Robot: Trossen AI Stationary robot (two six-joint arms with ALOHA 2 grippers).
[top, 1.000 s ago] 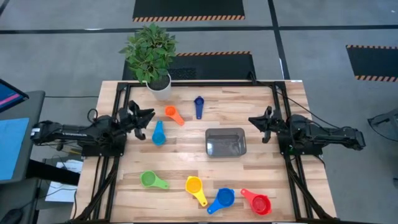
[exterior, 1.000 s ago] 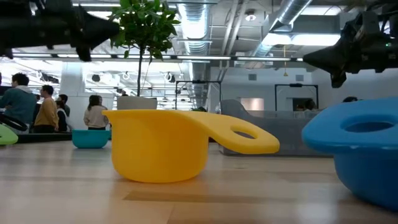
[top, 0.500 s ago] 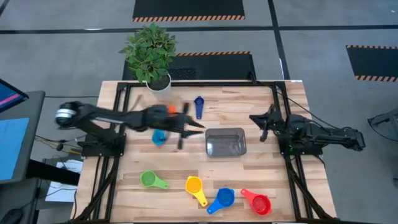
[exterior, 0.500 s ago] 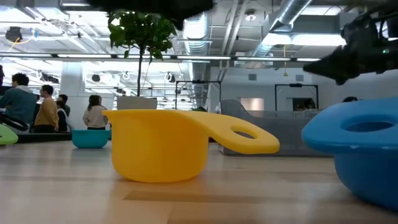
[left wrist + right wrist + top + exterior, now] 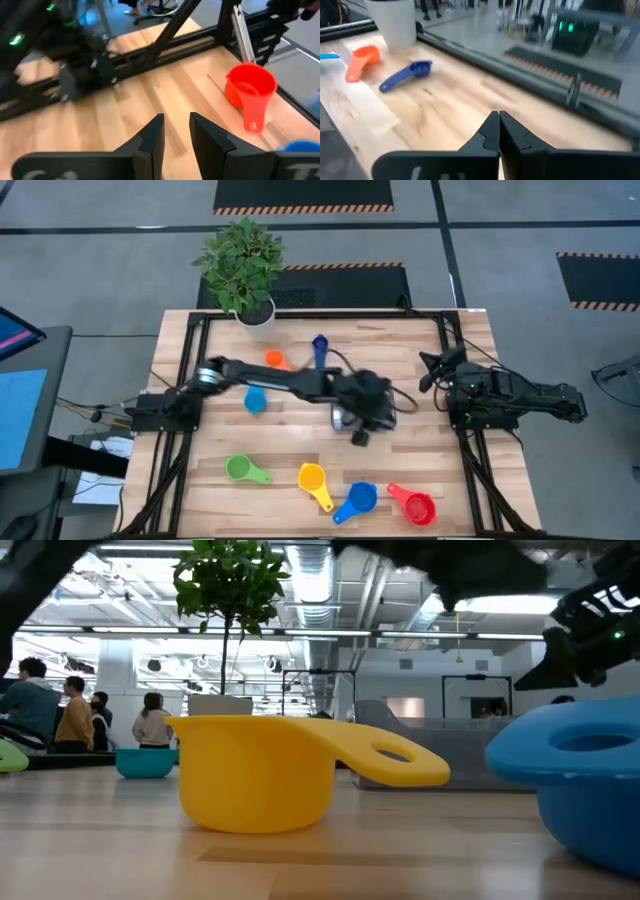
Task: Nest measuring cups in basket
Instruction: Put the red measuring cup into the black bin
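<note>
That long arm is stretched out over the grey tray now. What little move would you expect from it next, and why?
Probably on toward the red cup. The left gripper hangs empty over the basket, jaws slightly apart, looking at that cup ahead; all seven cups lie loose on the table.

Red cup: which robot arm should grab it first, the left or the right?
Probably the left. The left gripper is stretched out over the basket, with its fingers slightly apart, and its wrist camera looks at the red cup. The right gripper waits shut at the table's right edge, farther from that cup.
</note>
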